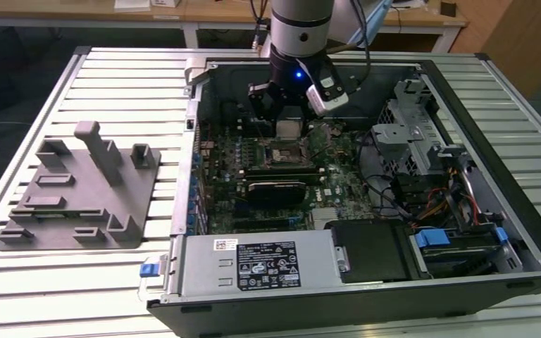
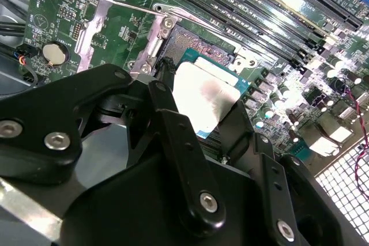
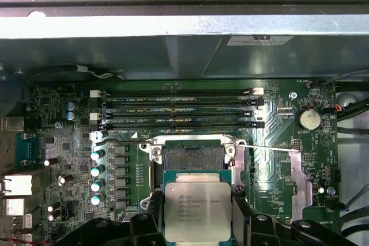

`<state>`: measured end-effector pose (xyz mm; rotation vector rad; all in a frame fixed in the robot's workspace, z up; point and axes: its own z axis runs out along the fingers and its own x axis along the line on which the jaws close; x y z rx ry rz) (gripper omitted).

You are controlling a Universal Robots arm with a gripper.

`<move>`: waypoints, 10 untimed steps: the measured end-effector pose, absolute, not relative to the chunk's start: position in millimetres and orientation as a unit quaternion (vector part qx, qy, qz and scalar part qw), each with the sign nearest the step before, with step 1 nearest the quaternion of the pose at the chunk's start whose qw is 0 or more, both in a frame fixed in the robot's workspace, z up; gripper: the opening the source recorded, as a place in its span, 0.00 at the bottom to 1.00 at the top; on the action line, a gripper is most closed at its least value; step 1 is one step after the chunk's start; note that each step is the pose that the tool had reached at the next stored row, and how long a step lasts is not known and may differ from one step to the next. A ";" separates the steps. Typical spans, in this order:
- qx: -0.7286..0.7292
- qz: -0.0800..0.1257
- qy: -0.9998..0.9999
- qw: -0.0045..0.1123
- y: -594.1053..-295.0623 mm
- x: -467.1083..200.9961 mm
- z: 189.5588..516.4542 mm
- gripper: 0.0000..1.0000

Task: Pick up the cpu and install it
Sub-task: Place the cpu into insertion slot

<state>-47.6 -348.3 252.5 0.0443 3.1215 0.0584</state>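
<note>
Right now your fingers (image 2: 170, 120) are pinching the cpu (image 3: 198, 209) by two opposite edges, holding it just above the open socket (image 3: 192, 155) on the motherboard (image 3: 271, 142).

An open computer case (image 1: 532, 243) lies on its side on a ribbed metal tabletop (image 1: 110, 84). The arm (image 1: 301, 28) comes down from above into the far end of the case, with a small blue light glowing on its wrist. Its hand (image 1: 289, 125) grips the cpu (image 1: 289, 130), a pale square chip, between two dark fingers. The chip hangs just above the green motherboard (image 1: 341, 179), close over the square socket (image 1: 284, 153). A black block (image 1: 275, 188) sits on the board nearer me, and in front of it the silver power supply (image 1: 251, 264) fills the near corner. On the exterior view's left, close beside the case, a grey fixture plate (image 1: 64, 204) with upright posts rests on the slats.
</note>
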 end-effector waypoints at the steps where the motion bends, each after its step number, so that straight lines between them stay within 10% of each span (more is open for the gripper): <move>1: 0.014 0.019 1.000 0.010 -348.3 -47.6 252.5 0.55; 10: 0.060 0.018 0.998 0.010 -348.3 -47.6 252.3 0.55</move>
